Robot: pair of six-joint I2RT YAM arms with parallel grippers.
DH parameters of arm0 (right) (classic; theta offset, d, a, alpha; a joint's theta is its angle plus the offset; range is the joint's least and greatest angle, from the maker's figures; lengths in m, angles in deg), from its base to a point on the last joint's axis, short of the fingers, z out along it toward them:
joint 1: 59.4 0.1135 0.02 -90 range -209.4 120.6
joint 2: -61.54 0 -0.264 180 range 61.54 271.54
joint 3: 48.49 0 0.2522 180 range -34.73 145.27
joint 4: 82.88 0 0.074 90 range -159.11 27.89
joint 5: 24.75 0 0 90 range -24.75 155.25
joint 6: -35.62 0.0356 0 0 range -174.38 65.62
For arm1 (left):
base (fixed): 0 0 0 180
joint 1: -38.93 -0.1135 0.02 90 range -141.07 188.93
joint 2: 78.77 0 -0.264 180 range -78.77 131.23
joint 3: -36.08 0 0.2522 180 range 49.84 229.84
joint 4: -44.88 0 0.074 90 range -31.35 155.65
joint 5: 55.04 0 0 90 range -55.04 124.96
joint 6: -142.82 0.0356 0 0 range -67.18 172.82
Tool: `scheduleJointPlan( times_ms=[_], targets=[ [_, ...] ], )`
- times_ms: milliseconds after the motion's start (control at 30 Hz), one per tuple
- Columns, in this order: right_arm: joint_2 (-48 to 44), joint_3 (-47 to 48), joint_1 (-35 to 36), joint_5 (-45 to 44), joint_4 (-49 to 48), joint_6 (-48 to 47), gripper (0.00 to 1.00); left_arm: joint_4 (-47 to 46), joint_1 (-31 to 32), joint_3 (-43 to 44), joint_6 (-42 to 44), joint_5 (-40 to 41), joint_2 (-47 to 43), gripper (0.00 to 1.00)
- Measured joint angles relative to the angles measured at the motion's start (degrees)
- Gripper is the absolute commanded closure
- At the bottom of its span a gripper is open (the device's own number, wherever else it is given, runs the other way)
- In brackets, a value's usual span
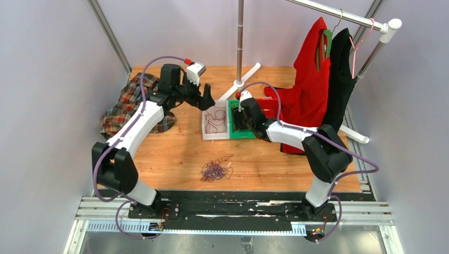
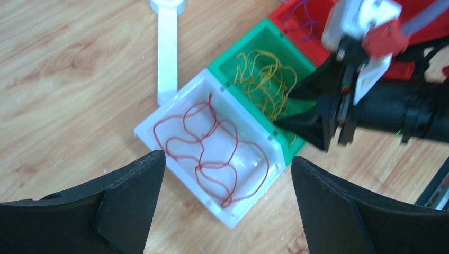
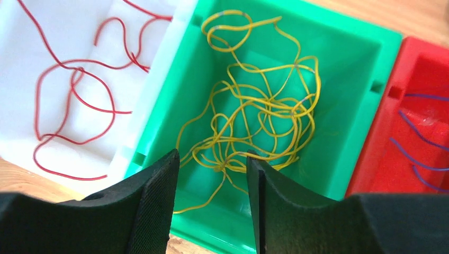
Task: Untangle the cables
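A tangled bunch of purple, red and yellow cables (image 1: 214, 169) lies on the wooden table in front. Loose dark red cables (image 2: 212, 148) lie in a white bin (image 2: 159, 119). Yellow cables (image 3: 259, 116) lie bunched in a green bin (image 3: 344, 106). A few purple cables (image 3: 410, 151) lie in a red bin (image 3: 418, 174). My left gripper (image 2: 227, 169) is open and empty above the white bin's back left corner. My right gripper (image 3: 213, 159) is open, its fingertips low over the yellow bunch, holding nothing.
A plaid cloth (image 1: 127, 106) lies at the back left. A clothes rack pole (image 1: 240, 42) with a white foot (image 2: 168, 47) stands behind the bins. A red garment (image 1: 307, 79) and a black one (image 1: 339, 79) hang at the right.
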Motion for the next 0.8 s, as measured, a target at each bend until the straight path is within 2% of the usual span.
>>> scheduleJointPlan(
  times_ms=[200,300,467,600,800],
  targets=[
    [-3.61,1.09,0.0,0.02,2.05,0.04,0.5,5.49,-0.61,-5.16,7.17,0.02,-6.16,0.12],
    [-4.98,1.6,0.0,0.0,3.56,0.04,0.47,8.44,-0.61,-6.69,11.58,-0.17,-8.26,0.13],
    [-9.62,1.01,0.0,-0.5,5.11,0.09,0.34,12.46,-0.61,-11.02,17.25,-2.78,-10.51,0.18],
    [-14.19,-0.07,0.0,-0.61,4.61,0.31,0.32,15.28,-0.37,-17.38,20.24,-5.95,-11.56,0.22],
    [-14.4,-0.13,0.0,2.25,6.1,0.96,0.3,18.84,3.37,-22.08,25.03,-7.96,-12.28,0.2]
  ],
)
